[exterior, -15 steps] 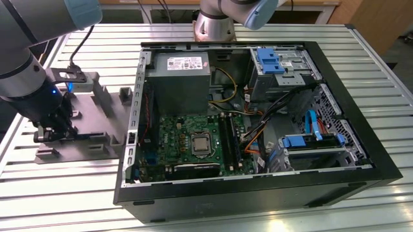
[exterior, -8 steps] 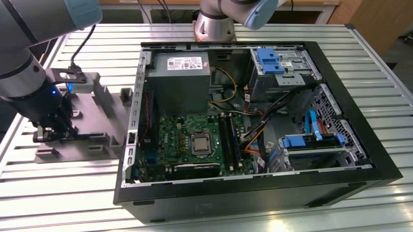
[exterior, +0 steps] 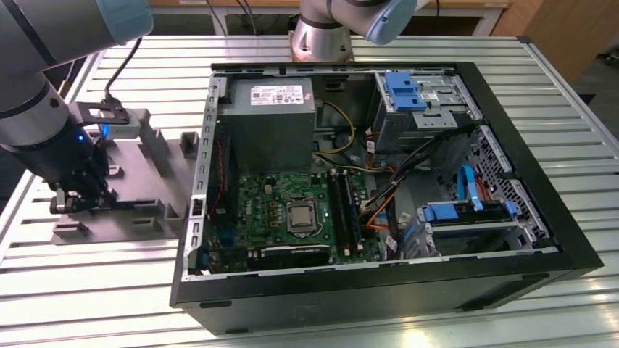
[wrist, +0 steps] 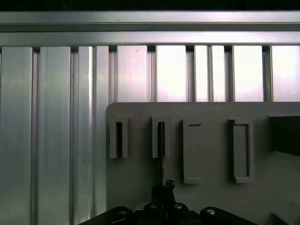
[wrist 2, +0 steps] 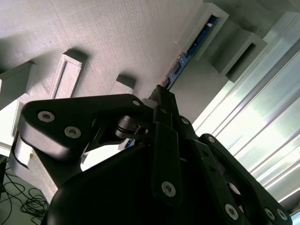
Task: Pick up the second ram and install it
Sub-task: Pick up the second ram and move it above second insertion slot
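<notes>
The second ram [wrist 2: 180, 64] stands on edge in the grey moulded tray [wrist 2: 117, 37], its blue-green board running between two raised blocks. In the first wrist view it is a thin dark line [wrist: 161, 145] coming out of a slotted block. My gripper [wrist 2: 161, 95] sits at the near end of the stick, fingers drawn together on its edge; the first wrist view has the fingertips [wrist: 162, 186] closed on it too. In the exterior view the gripper [exterior: 81, 199] is low over the tray [exterior: 145, 217], at the exterior view's left of the open computer case [exterior: 387, 290].
The motherboard [exterior: 280, 196] lies in the case with long black memory slots [exterior: 343, 206] beside the processor socket. A power supply [exterior: 271, 116], drive cages and cables fill the rest. The ribbed metal table [exterior: 97, 290] surrounds tray and case.
</notes>
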### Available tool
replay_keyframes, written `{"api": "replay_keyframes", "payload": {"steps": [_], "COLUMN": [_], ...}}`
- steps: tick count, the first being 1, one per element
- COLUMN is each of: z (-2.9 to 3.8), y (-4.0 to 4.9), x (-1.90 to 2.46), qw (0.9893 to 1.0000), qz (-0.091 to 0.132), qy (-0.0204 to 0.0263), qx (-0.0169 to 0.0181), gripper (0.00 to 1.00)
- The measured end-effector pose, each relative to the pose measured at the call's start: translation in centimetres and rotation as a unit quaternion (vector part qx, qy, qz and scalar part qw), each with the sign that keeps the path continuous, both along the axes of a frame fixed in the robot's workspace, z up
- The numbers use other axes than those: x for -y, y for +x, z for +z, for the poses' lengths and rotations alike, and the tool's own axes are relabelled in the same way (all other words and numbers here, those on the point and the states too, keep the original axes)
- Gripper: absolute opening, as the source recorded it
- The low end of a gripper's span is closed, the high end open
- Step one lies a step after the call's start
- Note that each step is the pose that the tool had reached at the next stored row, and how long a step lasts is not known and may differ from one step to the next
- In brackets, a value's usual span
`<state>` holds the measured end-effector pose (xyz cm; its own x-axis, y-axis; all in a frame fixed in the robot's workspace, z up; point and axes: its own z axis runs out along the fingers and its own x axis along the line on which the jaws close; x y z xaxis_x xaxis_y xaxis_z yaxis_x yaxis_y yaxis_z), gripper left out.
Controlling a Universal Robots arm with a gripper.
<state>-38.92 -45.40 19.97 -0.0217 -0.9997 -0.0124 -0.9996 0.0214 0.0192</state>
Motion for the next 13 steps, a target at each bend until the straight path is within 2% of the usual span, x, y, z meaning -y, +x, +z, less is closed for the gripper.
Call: {"api": "replay_keyframes", "payload": {"steps": [4,8,13], "z": [0.01,0.43,0.56], "y": [0.0,0.0,0.0], "x": [0.0,0.0,0.0], "qw": [1.0,1.0,1.0], "qz": [0.0,0.0,0.0], "qy": [0.0,0.0,0.0], "qx": [0.0,0.0,0.0], "gripper": [0.11,0.11,0.11]}}
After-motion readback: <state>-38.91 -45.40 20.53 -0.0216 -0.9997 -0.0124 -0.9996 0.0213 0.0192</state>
